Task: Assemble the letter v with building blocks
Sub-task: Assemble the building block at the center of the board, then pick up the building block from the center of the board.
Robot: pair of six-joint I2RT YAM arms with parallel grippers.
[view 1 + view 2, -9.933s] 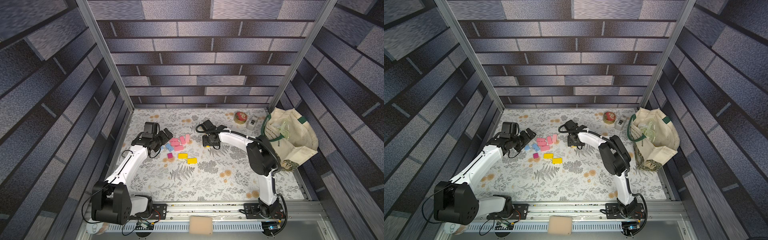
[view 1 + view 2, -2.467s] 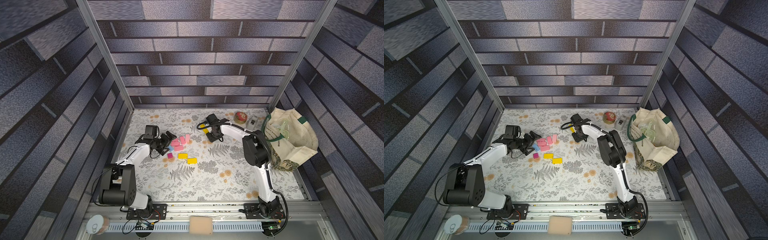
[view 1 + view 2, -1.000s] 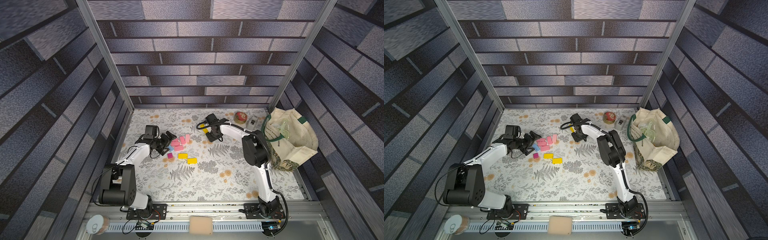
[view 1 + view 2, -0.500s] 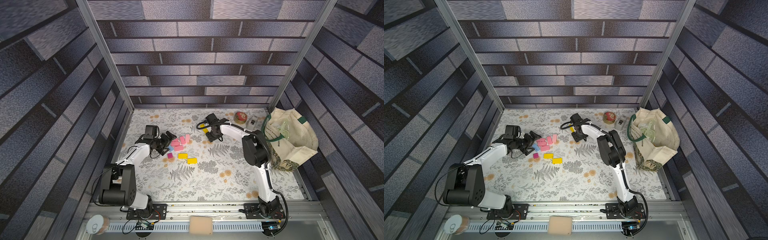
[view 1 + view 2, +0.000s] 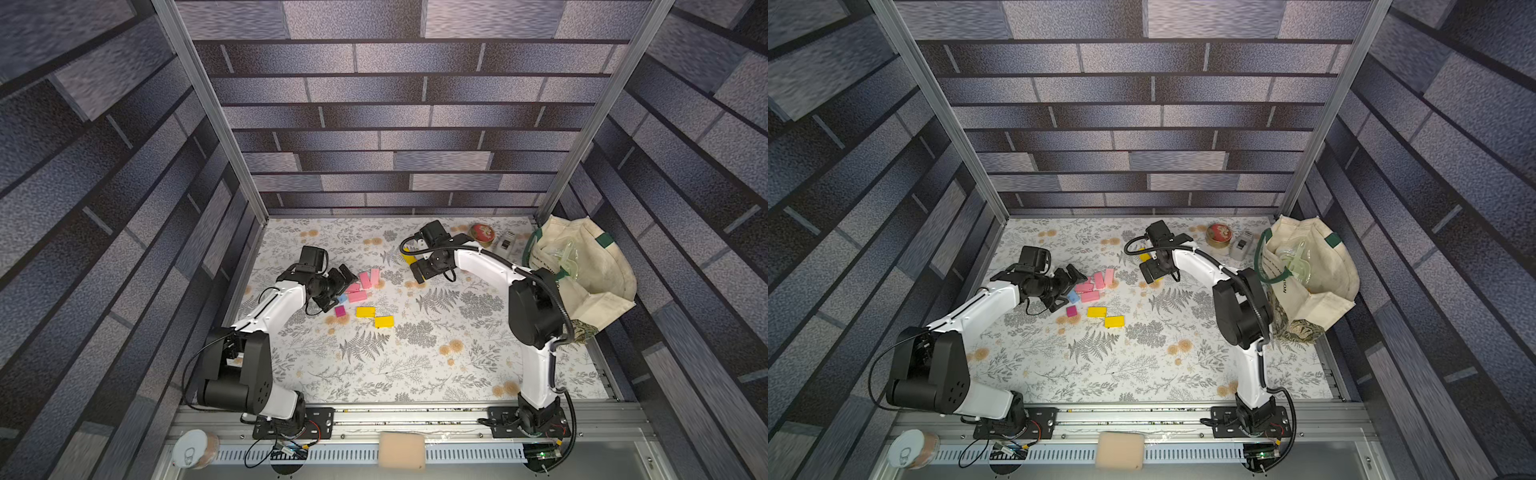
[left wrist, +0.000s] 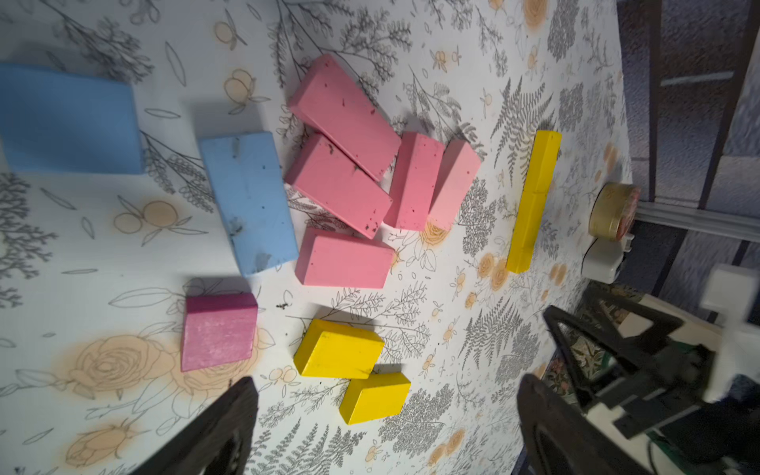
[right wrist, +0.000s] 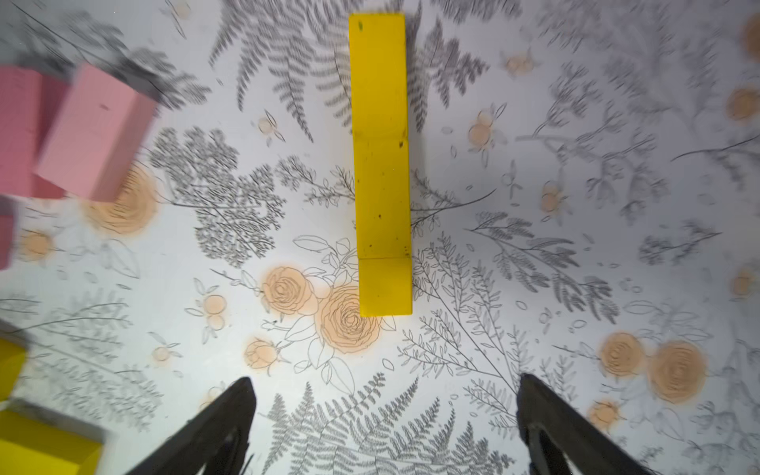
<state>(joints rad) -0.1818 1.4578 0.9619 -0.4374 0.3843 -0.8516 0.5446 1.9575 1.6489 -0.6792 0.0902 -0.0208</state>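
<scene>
Blocks (image 6: 337, 185) look light, stiff, matte; I'd pinch each across its narrow sides. Left fingers (image 6: 222, 427) spread, empty; right fingers (image 7: 218, 423) spread wide, short of the yellow row (image 7: 382, 164).

Enclosure: back wall (image 5: 390, 137) + left side wall (image 5: 104, 187) + right side wall (image 5: 685, 166) = panels w/ printed grey-blue brick pattern, dark joints. Bare alu posts (image 5: 216, 120) run up from both rear corners. Tabletop (image 5: 415, 365) has a white cover w/ grey fern + orange flower print. Alu rail (image 5: 415, 415) along front edge. Lighting even, shadows soft.
</scene>
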